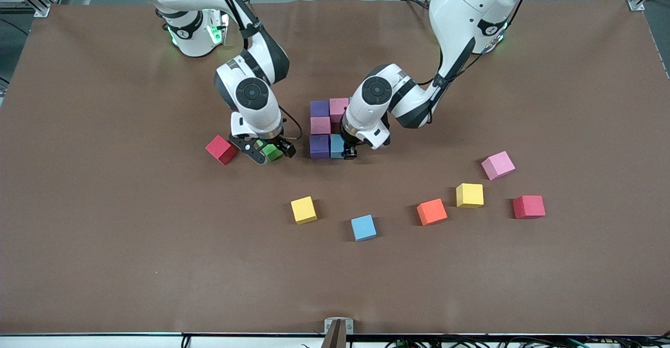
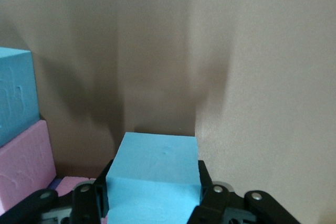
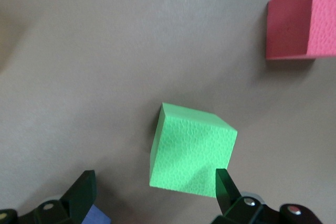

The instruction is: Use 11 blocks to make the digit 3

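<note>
Light blue block (image 2: pixel 155 174) clamped in left gripper (image 1: pixel 349 153) jaws, right beside the purple block (image 1: pixel 319 146). Green block (image 3: pixel 191 150) sitting on desk (image 1: pixel 104 233) between wide-open right gripper (image 1: pixel 270 154) jaws, not gripped.

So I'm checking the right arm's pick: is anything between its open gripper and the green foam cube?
Nothing visible. The right gripper hangs open directly over the green foam cube, and the red foam cube sits apart beside it.

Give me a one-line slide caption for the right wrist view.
Right gripper open over the green block, a red cube nearby on the brown table.
</note>
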Available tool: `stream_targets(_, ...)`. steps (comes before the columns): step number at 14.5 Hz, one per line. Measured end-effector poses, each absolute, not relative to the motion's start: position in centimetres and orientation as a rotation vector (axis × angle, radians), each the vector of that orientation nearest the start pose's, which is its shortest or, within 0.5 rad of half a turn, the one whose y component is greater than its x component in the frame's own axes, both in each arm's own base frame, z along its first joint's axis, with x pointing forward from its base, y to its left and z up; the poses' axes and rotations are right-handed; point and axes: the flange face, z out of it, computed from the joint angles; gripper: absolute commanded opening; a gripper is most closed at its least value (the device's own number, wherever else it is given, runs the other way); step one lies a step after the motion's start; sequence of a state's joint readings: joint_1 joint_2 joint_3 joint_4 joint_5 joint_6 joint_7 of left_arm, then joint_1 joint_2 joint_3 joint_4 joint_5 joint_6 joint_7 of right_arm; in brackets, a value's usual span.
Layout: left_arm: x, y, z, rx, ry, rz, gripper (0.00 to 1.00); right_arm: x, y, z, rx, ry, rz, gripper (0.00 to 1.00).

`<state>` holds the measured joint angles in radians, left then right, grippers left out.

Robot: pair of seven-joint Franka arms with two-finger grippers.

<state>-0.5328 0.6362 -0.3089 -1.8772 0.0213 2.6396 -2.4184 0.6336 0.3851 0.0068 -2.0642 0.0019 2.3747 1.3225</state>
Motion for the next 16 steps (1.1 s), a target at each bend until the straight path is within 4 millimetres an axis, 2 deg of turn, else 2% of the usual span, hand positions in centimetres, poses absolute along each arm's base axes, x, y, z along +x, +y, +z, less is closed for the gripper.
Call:
stream_targets(3, 44.5, -47.8, 19.5, 2.045, 2.177, -0.263, 0.28, 45.6, 34.7, 22.7, -3.026, 1.067, 0.079, 1.0)
stream_targets(4, 44.5, -47.8, 19.4, 2.045, 2.177, -0.264, 0.37, 45.6, 34.6, 22.6, -3.027, 1.07, 0.081, 1.0)
stream_targets(5, 44.5, -47.8, 19.4, 2.044, 2.177, -0.264, 0.5, 45.7, 34.5, 22.6, -3.027, 1.074, 0.08, 1.0)
stream_targets(7, 44.5, -47.8, 19.4, 2.044, 2.177, -0.264, 0.99, 45.9, 34.1, 22.5, -3.025, 1.087, 0.079, 1.0)
stream_targets(11, 44.5, -47.8, 19.0, 2.06, 2.169, -0.253, 1.0, 46.3, 33.3, 22.4, -3.021, 1.111, 0.079, 1.0)
stream_targets(16, 45.0, -47.7, 19.5, 2.073, 2.161, -0.234, 1.0, 46.4, 32.6, 21.9, -3.006, 1.124, 0.068, 1.0)
